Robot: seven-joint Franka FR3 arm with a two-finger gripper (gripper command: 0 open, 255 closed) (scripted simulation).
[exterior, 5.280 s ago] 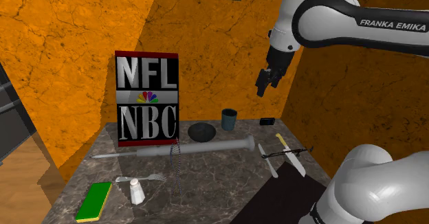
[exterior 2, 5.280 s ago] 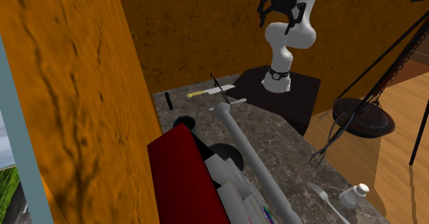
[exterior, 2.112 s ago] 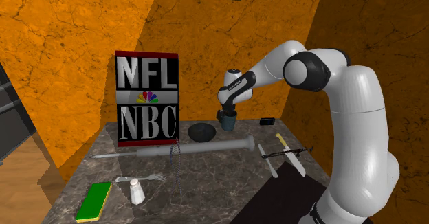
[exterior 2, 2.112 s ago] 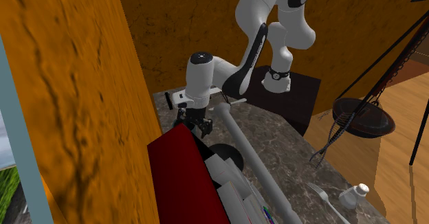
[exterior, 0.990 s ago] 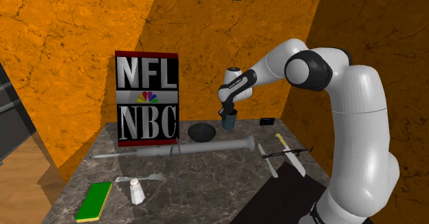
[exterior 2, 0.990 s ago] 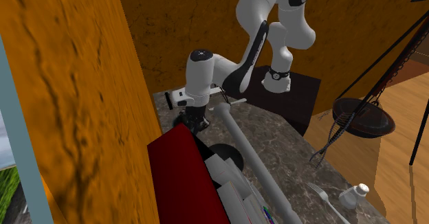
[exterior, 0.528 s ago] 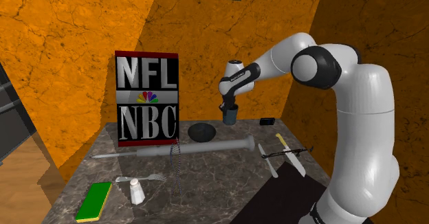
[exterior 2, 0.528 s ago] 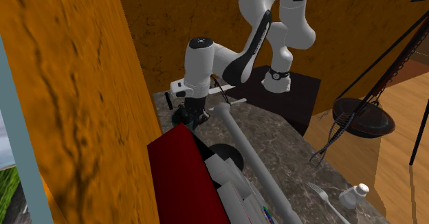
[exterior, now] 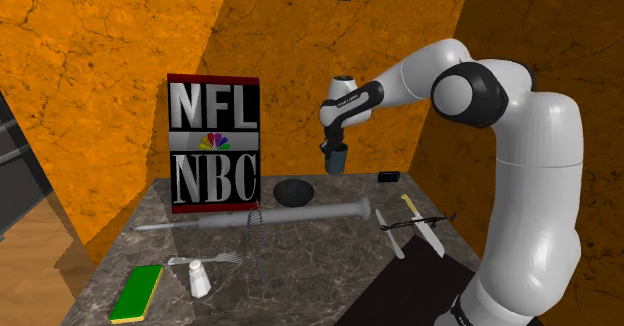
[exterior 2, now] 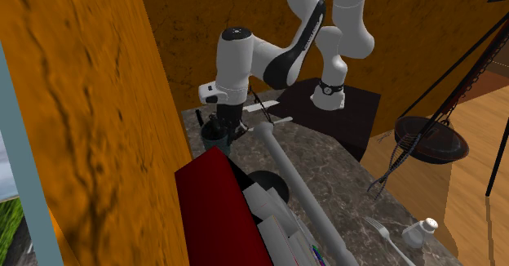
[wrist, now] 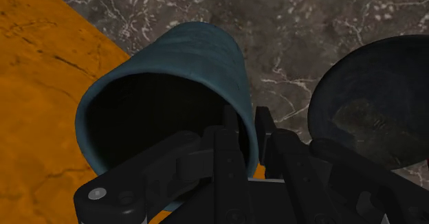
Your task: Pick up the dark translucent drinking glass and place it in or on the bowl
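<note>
On the dark marbled counter (exterior: 300,264), a long grey bat-shaped rod (exterior: 300,217) is lying in front of the dark round bowl (exterior: 294,191). Beyond them, the black end effector (exterior: 333,152) is clamping the rim wall of the dark teal drinking glass (exterior: 337,164), holding it upright in the air, just to the shoulder view's right of the bowl, before the orange wall (exterior: 120,34).
</note>
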